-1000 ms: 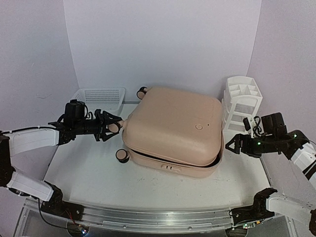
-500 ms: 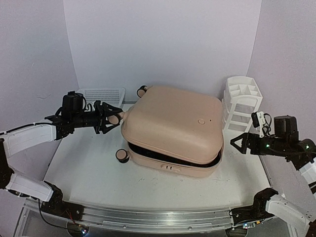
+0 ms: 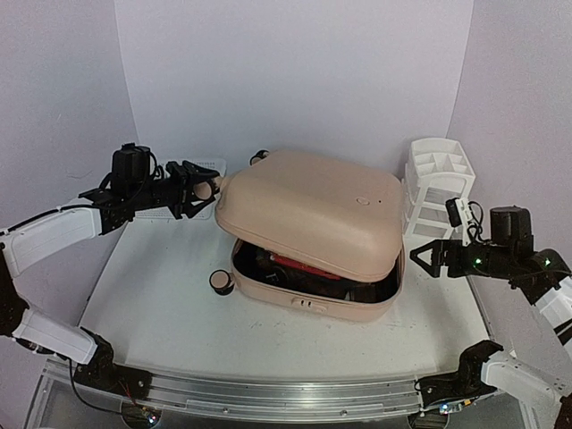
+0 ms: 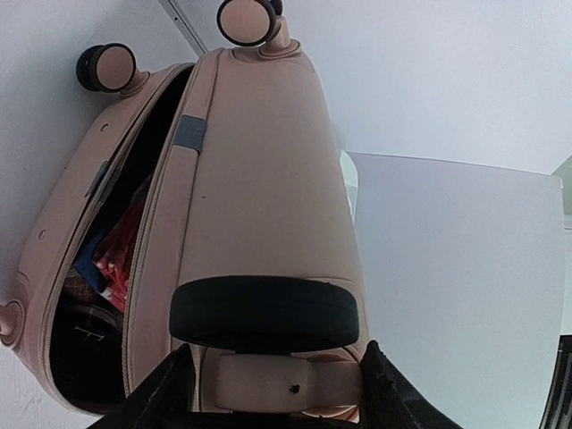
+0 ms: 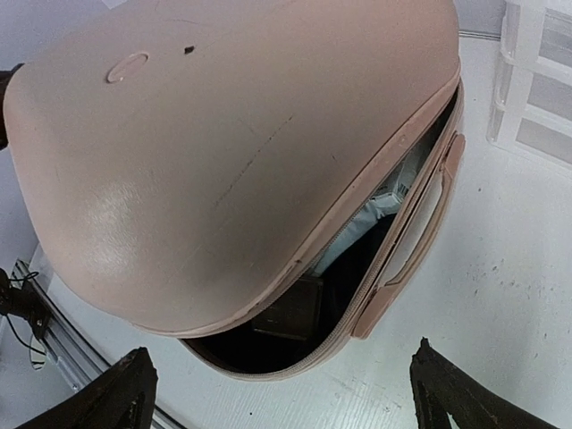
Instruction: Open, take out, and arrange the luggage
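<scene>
- The luggage [image 3: 313,214] lies flat in the middle of the table [image 3: 152,313]. Its long axis runs left to right, with the wheels at the left end and the carry handle at the right end.
- Your left gripper [image 3: 198,189] has its fingers partly closed around a caster wheel [image 4: 264,313] on the lid's left end. That grip is holding the lid tilted up off the lower shell.
- Your right gripper [image 3: 427,259] stands fully spread and holds nothing. It sits just off the luggage's right end, near the table's right edge, in front of the white organizer [image 3: 438,179].
- The gap is widest along the left and near sides, where a red item [image 3: 295,265] and dark contents show inside. I judge the hinge to run along the far long side.
- The next move depends on that hinge: from the left fingers the lid should swing up and back toward the table's far edge, not sideways.
- The left arm already carries the lid. The right arm is nearer the open seam at the handle end and faces it, so it could support the lid there.
</scene>
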Robot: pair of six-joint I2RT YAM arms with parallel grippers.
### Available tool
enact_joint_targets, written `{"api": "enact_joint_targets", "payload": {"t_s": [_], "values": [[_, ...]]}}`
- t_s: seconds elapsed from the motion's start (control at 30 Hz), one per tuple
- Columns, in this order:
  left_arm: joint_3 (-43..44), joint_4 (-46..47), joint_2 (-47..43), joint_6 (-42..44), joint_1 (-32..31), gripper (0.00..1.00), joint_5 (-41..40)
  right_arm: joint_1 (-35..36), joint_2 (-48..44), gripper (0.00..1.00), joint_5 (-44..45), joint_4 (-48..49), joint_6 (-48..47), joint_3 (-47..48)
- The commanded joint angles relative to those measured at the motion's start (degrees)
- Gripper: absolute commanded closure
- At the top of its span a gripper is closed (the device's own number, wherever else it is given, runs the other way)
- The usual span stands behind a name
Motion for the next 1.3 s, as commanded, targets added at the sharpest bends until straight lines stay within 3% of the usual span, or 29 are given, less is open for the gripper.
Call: {"api": "enact_joint_targets", "payload": {"t_s": [0.0,0.27,0.43,0.6,0.77,0.97,1.27], "values": [[10.6,9.8,0.1,-0.6,0.3,0.88,-1.7,0.2,-0.2,0.02,0.4,8.8,-5.1,-4.0],[14.2,9.8,2.3,-1.9,0.2,0.88,-2.2,0.2,-0.9,0.02,-0.6,13.9,-26.0,-8.1],[15.0,9.8,2.5,-2.0,0.2,0.88,-3.5,0.3,1.8,0.02,1.1,20.9,-29.1,-8.9],[16.4,9.8,3.4,-2.4,0.2,0.88,-3.9,3.0,3.1,0.02,8.9,25.7,-32.1,-9.5],[18.3,9.8,4.7,-3.0,0.2,0.88,-4.0,11.5,4.5,0.02,13.3,30.4,-38.6,-12.1],[19.5,9.8,5.4,-3.1,0.2,0.88,-4.2,19.6,2.6,0.02,22.6,45.2,-43.4,-19.7],[19.4,9.8,5.8,-3.2,0.2,0.88,-4.2,20.6,2.9,0.02,28.0,58.0,-46.7,-18.9]]}}
